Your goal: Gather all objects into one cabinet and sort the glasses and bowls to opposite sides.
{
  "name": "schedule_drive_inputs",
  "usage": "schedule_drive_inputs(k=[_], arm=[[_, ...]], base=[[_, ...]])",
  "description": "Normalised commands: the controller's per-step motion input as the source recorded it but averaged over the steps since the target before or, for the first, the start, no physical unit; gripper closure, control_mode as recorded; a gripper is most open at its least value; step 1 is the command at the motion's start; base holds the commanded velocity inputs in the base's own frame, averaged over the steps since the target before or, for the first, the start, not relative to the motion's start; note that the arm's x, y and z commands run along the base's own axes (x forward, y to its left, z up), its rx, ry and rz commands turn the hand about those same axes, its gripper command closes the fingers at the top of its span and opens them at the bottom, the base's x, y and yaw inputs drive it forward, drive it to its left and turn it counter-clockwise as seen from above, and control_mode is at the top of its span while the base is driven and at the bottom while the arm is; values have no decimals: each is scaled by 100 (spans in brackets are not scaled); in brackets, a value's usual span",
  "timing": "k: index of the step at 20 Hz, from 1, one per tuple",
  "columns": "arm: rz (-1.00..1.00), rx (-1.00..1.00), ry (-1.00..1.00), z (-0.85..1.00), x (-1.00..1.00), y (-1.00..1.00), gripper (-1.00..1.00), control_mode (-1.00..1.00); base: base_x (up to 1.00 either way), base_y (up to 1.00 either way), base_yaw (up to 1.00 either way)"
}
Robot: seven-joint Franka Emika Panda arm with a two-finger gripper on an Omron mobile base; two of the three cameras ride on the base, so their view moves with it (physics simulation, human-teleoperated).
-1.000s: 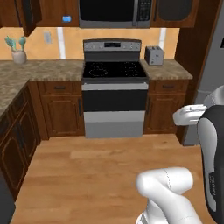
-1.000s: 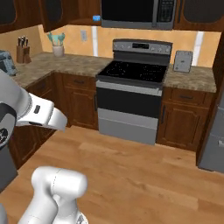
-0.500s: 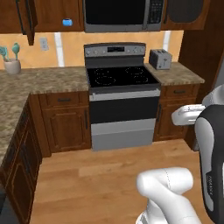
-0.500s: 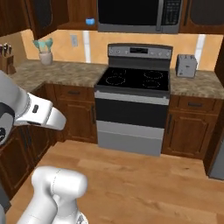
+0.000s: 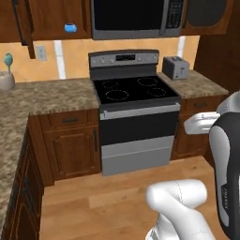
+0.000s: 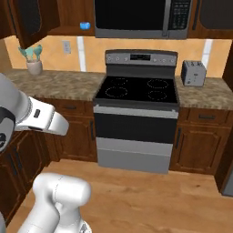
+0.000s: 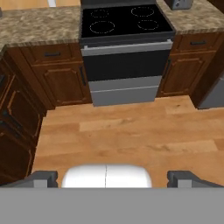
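Note:
A bright blue bowl (image 5: 70, 28) stands in the reddish-brown wall cabinet (image 5: 51, 18) left of the microwave; the right base view shows the same bowl (image 6: 83, 26) in that cabinet (image 6: 70, 16). The cabinet door (image 5: 22, 21) hangs open to the left, with a long black bar handle. The bowl is in view. In the hand view my gripper (image 7: 109, 179) is open, far from the cabinet and aimed down at the wooden floor in front of the stove. Nothing lies between its fingertips (image 7: 41, 178).
A black stove (image 5: 133, 93) with a microwave (image 5: 136, 18) above it stands straight ahead. A toaster (image 5: 175, 68) sits on the right counter and a pot of utensils (image 5: 6, 78) on the left counter. Low drawer cabinets (image 7: 57, 74) flank the stove.
The base has driven closer to the stove, so the whole scene has grown and shifted in both base views. The gripper has stayed open.

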Motion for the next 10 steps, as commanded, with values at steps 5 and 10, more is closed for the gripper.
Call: schedule_drive_inputs(k=[5, 10], arm=[[0, 0, 0, 0, 0, 0, -100, 100], [0, 0, 0, 0, 0, 0, -100, 100]], base=[[54, 38, -15], [60, 56, -2]])
